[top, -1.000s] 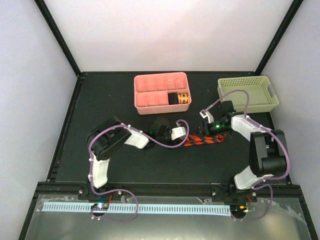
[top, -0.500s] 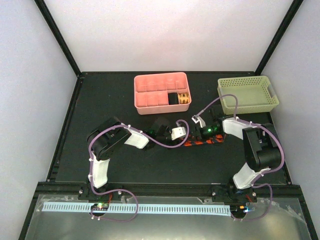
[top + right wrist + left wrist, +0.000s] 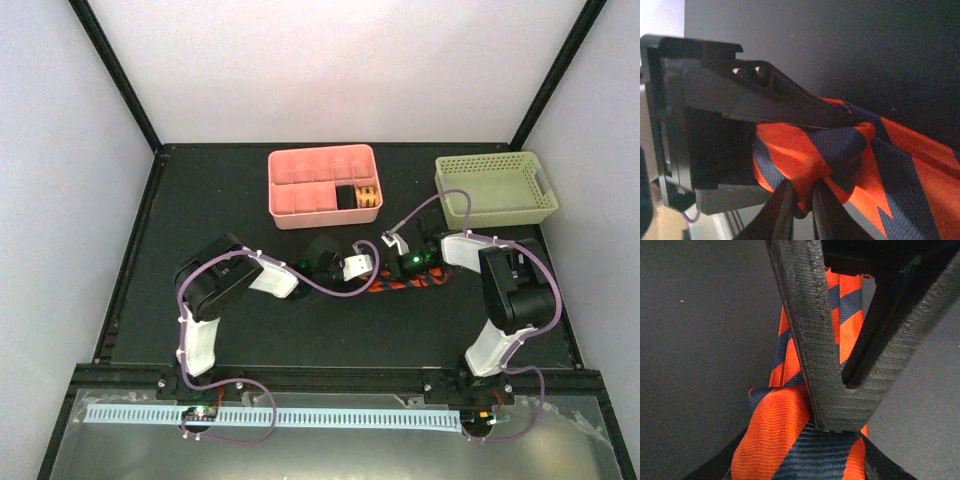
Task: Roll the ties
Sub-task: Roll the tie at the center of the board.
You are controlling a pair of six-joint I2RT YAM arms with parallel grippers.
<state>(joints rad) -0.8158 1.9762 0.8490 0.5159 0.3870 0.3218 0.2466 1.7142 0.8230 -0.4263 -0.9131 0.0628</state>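
Observation:
The tie [image 3: 418, 282], orange-red with navy diagonal stripes, lies on the black table between my two grippers. In the left wrist view a folded part of the tie [image 3: 782, 432] fills the gap between my left gripper [image 3: 800, 467], which is shut on it. My right gripper [image 3: 837, 421] comes in from above with its tips closed together. In the right wrist view the right gripper [image 3: 805, 207] pinches a fold of the tie [image 3: 910, 170], with a left finger [image 3: 770, 97] just above. From the top camera, the left gripper [image 3: 366, 272] and right gripper [image 3: 393, 265] nearly touch.
A pink divided tray [image 3: 276, 190] stands behind the grippers, with a rolled tie [image 3: 367, 197] in its right compartment. A pale green basket [image 3: 495, 188] sits at the back right. Purple cables loop over both arms.
My right gripper has moved left along the tie up to the left gripper and closed on the fabric. The left arm has stayed in place.

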